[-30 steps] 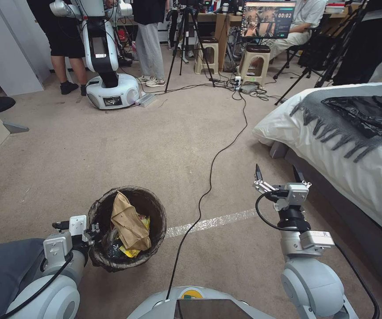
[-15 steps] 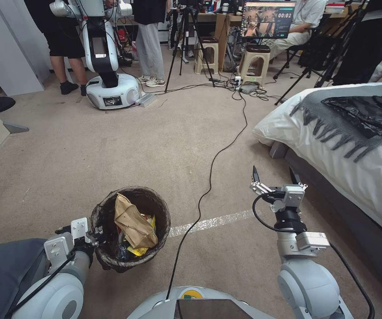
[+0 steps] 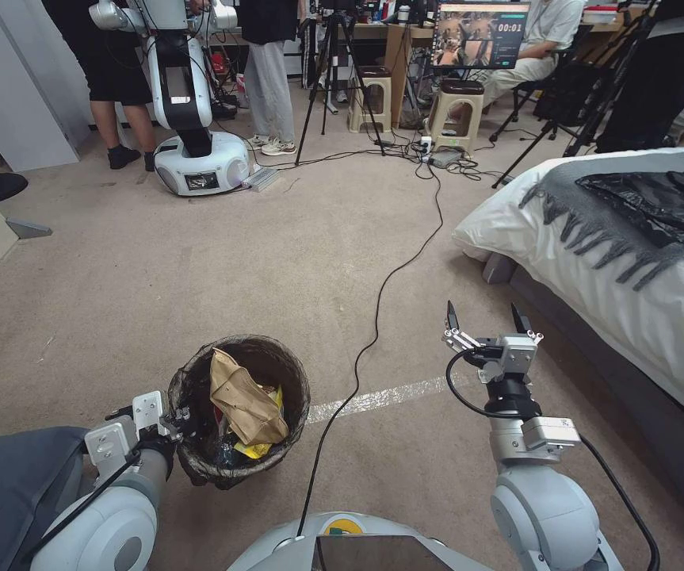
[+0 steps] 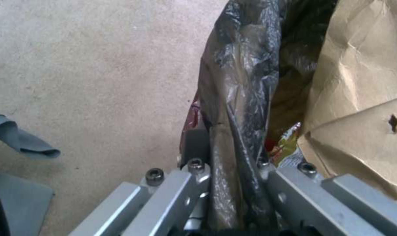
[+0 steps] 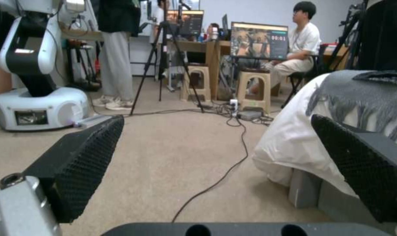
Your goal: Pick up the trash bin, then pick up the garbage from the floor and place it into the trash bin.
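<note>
L gripper (image 3: 177,418) clamps rim of round bin w/ dark plastic liner (image 3: 240,408), holding it low front-left. R gripper (image 3: 486,319) wide open, empty. Risk: thin liner slips, bin drops, brown paper bag (image 3: 245,398) spills.

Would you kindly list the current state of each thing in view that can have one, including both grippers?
Left gripper: shut on the trash bin's rim.
Trash bin: held at its rim, dark liner in place, partly filled.
Brown paper bag: crumpled, inside the bin.
Yellow wrapper: inside the bin, under the paper bag.
Right gripper: open, empty, raised above the carpet beside the bed.
</note>
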Robot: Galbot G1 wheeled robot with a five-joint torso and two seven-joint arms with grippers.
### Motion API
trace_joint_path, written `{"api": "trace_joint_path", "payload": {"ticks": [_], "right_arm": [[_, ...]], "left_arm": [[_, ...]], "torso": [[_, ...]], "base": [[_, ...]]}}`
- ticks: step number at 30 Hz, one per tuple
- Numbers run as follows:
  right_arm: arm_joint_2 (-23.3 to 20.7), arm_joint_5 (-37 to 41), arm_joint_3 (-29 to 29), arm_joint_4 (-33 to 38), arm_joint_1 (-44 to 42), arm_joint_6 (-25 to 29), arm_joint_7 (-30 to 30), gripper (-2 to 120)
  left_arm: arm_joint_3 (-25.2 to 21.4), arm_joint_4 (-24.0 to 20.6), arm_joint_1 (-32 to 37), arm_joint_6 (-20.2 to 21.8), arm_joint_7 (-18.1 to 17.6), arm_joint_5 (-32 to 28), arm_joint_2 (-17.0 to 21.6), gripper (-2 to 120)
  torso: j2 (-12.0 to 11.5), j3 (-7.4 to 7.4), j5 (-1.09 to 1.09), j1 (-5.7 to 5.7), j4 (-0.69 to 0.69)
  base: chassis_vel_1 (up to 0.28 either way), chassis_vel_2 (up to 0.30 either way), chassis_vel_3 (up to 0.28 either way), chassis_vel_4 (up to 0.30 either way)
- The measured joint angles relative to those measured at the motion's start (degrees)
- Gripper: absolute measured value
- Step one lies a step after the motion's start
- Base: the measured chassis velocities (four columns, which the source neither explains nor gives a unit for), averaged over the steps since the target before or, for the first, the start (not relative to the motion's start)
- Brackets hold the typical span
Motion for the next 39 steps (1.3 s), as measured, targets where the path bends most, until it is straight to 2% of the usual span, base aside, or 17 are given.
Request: {"api": "trace_joint_path", "payload": {"ticks": [16,28,39], "right_arm": [[-0.21,0.09,-0.08,-0.21,0.25,0.05,0.06,100],[-0.18,0.1,-0.01,-0.06,0.1,0.28,0.11,100],[-0.29,0.09,-0.15,0.03,-0.05,0.3,0.12,100]], "left_arm": [[1.58,0.04,-0.23,-0.01,0.25,1.16,-0.6,3],[2.5,2.27,-0.54,-0.05,-0.18,0.82,-1.04,3],[2.71,4.56,-1.18,-0.07,1.14,1.78,-0.99,3]], "torso": [[0.0,0.0,0.0,0.0,0.0],[0.0,0.0,0.0,0.0,0.0],[0.0,0.0,0.0,0.0,0.0]], "base": [[0.0,0.0,0.0,0.0],[0.0,0.0,0.0,0.0],[0.0,0.0,0.0,0.0]]}}
